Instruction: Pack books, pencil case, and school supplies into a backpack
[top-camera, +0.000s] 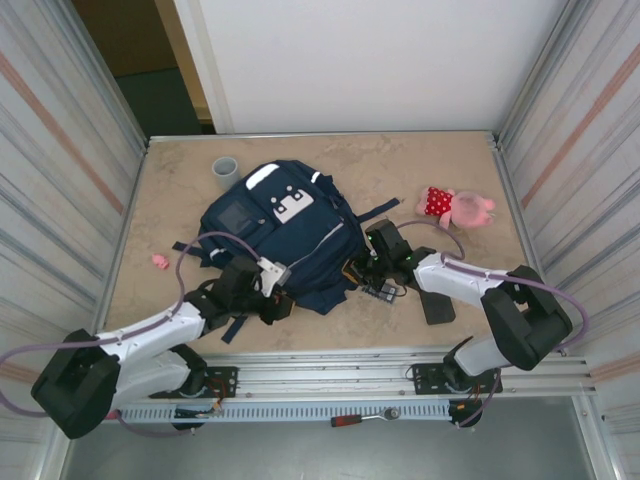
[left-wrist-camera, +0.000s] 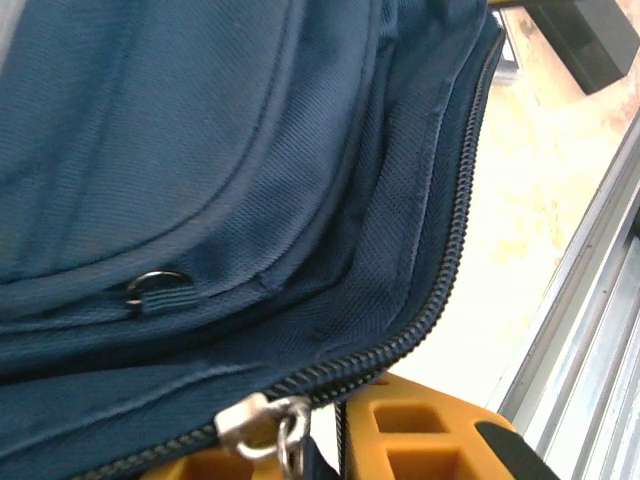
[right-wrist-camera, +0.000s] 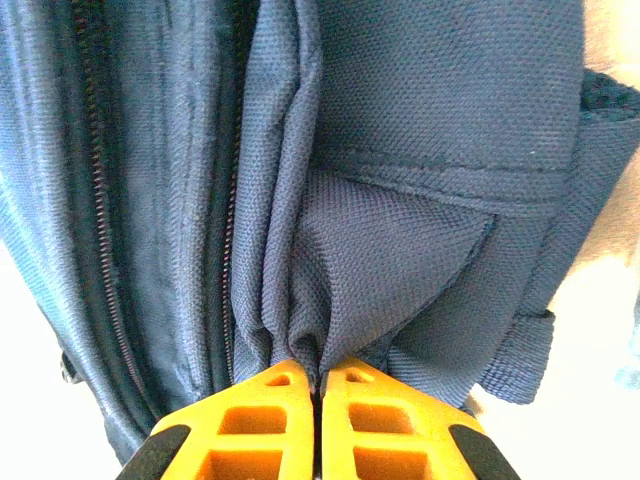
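Observation:
The navy backpack (top-camera: 280, 235) lies flat in the middle of the table. My right gripper (top-camera: 362, 262) is at its right edge. In the right wrist view it (right-wrist-camera: 318, 378) is shut on a pinched fold of the backpack fabric (right-wrist-camera: 400, 150). My left gripper (top-camera: 275, 300) is at the bag's near left corner. In the left wrist view its orange fingers (left-wrist-camera: 420, 430) stand slightly apart, and the silver zipper pull (left-wrist-camera: 262, 420) of the backpack (left-wrist-camera: 200, 150) hangs between them. A dark grey grid-faced school supply (top-camera: 380, 291) lies beside the bag. The books and pencil case are hidden.
A flat black oblong (top-camera: 437, 305) lies near the right arm. A pink and red plush toy (top-camera: 455, 207) sits at the right. A grey cup (top-camera: 225, 170) stands behind the bag. A small pink item (top-camera: 160, 262) lies at the left. Metal walls enclose the table.

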